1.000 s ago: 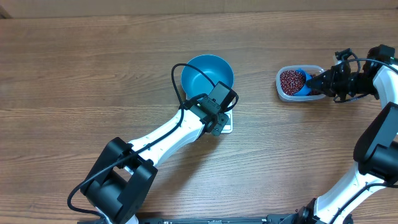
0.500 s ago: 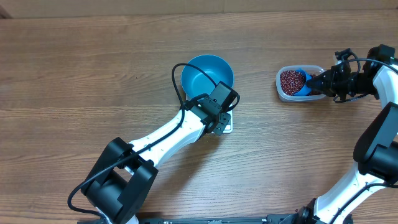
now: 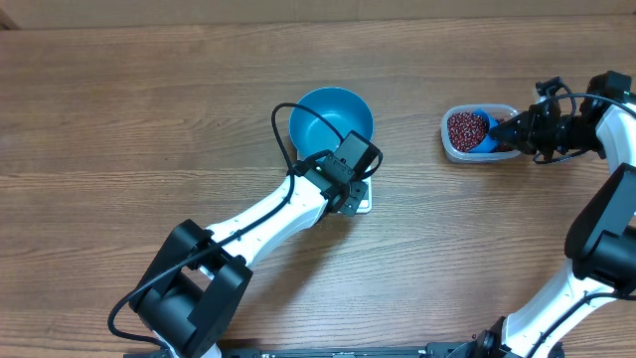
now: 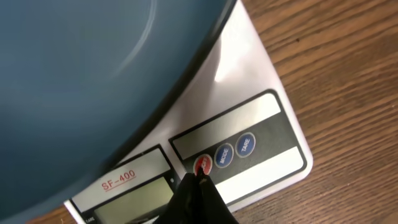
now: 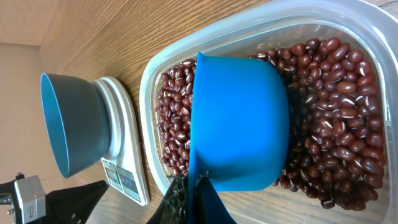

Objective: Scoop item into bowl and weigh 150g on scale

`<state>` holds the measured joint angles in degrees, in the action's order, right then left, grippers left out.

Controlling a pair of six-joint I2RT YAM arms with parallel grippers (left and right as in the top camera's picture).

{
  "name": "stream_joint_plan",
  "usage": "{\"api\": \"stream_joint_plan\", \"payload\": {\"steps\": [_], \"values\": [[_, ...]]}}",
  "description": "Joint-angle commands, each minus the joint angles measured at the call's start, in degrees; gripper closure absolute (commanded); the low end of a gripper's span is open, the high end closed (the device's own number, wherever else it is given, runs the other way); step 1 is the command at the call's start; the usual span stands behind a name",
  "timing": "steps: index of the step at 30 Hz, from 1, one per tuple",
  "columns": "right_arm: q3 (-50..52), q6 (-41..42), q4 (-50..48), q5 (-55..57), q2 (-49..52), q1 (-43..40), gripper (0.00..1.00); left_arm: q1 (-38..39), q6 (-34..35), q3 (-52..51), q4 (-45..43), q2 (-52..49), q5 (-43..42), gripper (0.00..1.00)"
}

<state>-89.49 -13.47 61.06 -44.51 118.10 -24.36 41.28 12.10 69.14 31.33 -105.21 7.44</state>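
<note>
The blue bowl (image 3: 331, 117) stands on the white scale (image 3: 362, 202), and no beans show in it. In the left wrist view the bowl (image 4: 93, 74) overhangs the scale (image 4: 261, 81). My left gripper (image 4: 198, 182) is shut, and its tip touches the red button (image 4: 204, 163) by the display. The dark red beans (image 3: 464, 127) fill a clear tub (image 3: 447, 147) at the right. My right gripper (image 3: 502, 130) is shut on the edge of a small blue scoop (image 5: 239, 124), which lies on the beans (image 5: 339, 124). The bowl (image 5: 68, 124) and scale (image 5: 127, 143) also show in the right wrist view.
Two blue buttons (image 4: 235, 149) sit beside the red one. The tub's rim (image 5: 149, 81) lies well apart from the scale. Bare wooden table (image 3: 149, 119) surrounds everything. My left arm (image 3: 268, 214) crosses the table from the front edge to the scale.
</note>
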Motion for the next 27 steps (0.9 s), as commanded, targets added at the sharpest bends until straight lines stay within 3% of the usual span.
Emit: {"api": "stream_joint_plan", "payload": {"steps": [1,27], "values": [[2.05,0.13,-1.42,5.53,1.66,1.79,0.96,0.39,2.10,0.33,-0.04,1.33,-0.52,0.96],[2.05,0.17,-1.22,8.70,1.66,1.79,0.96,0.39,4.42,0.33,-3.58,-7.28,-0.39,0.96]]}}
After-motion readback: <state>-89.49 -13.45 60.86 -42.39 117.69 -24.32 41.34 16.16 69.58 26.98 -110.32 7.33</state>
